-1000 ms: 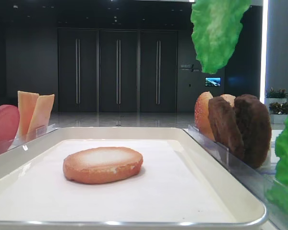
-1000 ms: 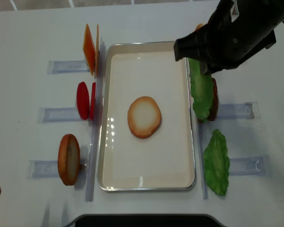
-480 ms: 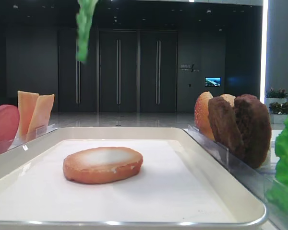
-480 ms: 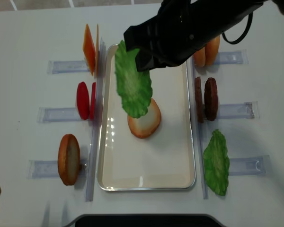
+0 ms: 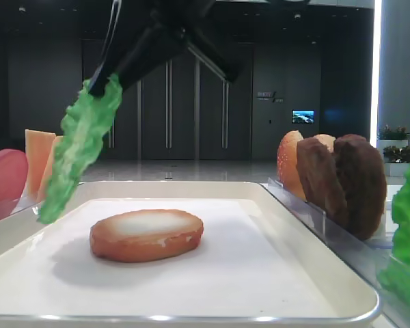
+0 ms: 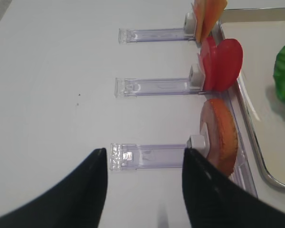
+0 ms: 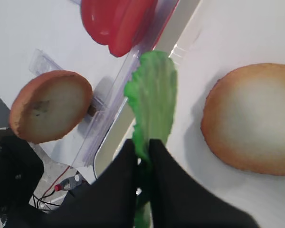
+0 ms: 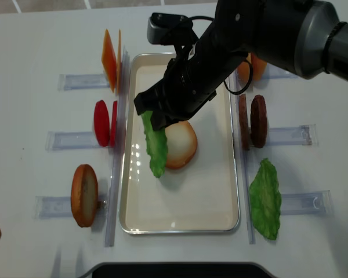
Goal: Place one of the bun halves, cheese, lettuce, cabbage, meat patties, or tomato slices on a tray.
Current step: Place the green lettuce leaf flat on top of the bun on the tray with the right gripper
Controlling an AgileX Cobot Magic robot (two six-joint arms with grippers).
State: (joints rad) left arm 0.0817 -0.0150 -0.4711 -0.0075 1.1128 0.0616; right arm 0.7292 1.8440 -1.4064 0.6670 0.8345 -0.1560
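My right gripper (image 8: 149, 116) is shut on the top edge of a green lettuce (image 8: 156, 148) leaf, its black fingers (image 7: 166, 171) pinching the leaf (image 7: 154, 99). The leaf hangs edge-down (image 5: 78, 154) over the left part of the cream tray (image 8: 180, 229), just left of a bun half (image 8: 177, 143) lying pale face up on the lining. Whether the leaf's lower tip touches the tray I cannot tell. My left gripper (image 6: 143, 153) stands open and empty above the table, by a clear holder (image 6: 149, 156).
Left of the tray, holders carry cheese (image 8: 110, 58), tomato slices (image 8: 104, 123) and another bun half (image 8: 84, 195). On the right stand a bun (image 8: 252, 66), meat patties (image 8: 252, 120) and a second lettuce leaf (image 8: 265, 198).
The right arm has swung left from the right-side holders, carrying the lettuce across the tray. It has come down, so the leaf now hangs low beside the bun half.
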